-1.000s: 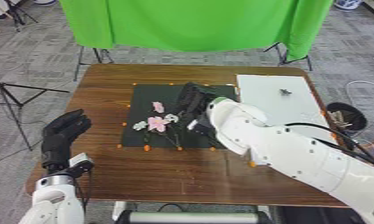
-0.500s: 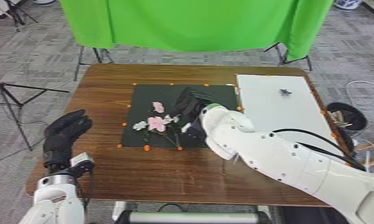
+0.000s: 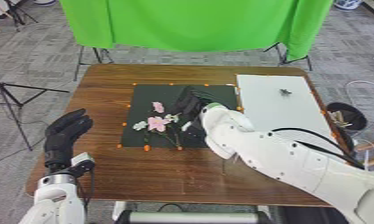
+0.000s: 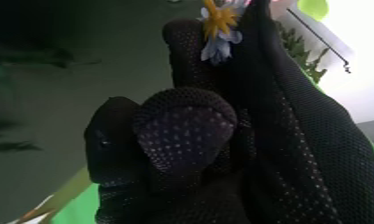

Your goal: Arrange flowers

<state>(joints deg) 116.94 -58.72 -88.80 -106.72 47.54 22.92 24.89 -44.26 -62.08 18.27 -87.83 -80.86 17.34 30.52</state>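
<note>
In the head view my right hand (image 3: 192,100) is over the dark mat (image 3: 145,139), just right of the arranged flowers. These are a large pink flower (image 3: 157,124), a smaller pink one (image 3: 159,107) above it and white ones (image 3: 140,125) alongside, with green stems below. In the right wrist view my right hand (image 4: 185,131) has its fingers and thumb curled round a small white flower (image 4: 217,48) with a yellow part, near the fingertips. My left hand (image 3: 68,131) hovers at the table's left side, fingers relaxed and holding nothing.
A white board (image 3: 277,107) lies right of the mat, with a small grey object (image 3: 286,92) on it. Orange markers line the mat's edges. A dark bin (image 3: 345,116) stands beyond the table's right edge. The green cloth (image 3: 192,25) hangs behind the table.
The right forearm has swung left and toward the near edge, and the right hand has shifted slightly over the mat. My left hand has barely moved.
</note>
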